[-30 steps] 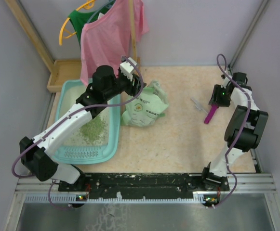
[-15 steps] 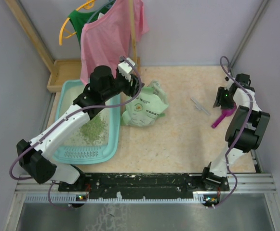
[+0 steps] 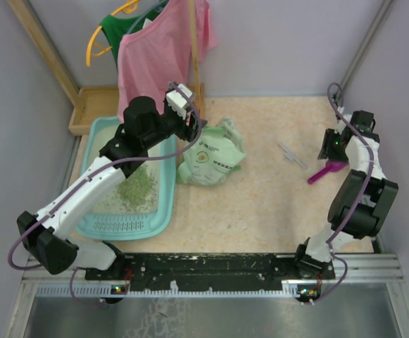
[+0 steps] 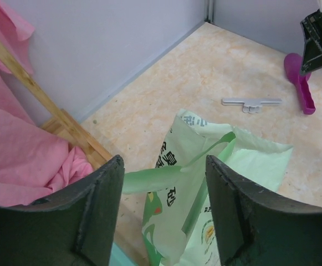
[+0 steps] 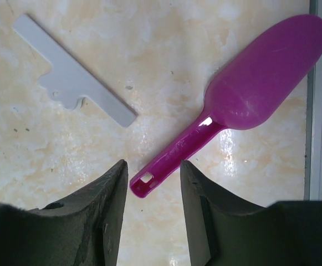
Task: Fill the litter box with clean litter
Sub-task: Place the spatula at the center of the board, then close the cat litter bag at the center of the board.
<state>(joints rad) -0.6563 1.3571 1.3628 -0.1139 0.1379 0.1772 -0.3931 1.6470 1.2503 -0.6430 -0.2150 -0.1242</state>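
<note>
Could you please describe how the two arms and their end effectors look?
The left arm and right arm have white links, black joints and looping purple cables. The left end effector and right end effector each have two dark fingers.

The top view looks steeply down from above and behind, far enough back to take in the whole counter (image 3: 260, 204). The left wrist view sits close above the pale green bag (image 4: 205, 188) and faces obliquely toward the far right corner, its own jaws framing the bottom edge. The right wrist view looks straight down from very near at the magenta scoop (image 5: 244, 105) and the grey clip (image 5: 75, 75) — all three views share these two
</note>
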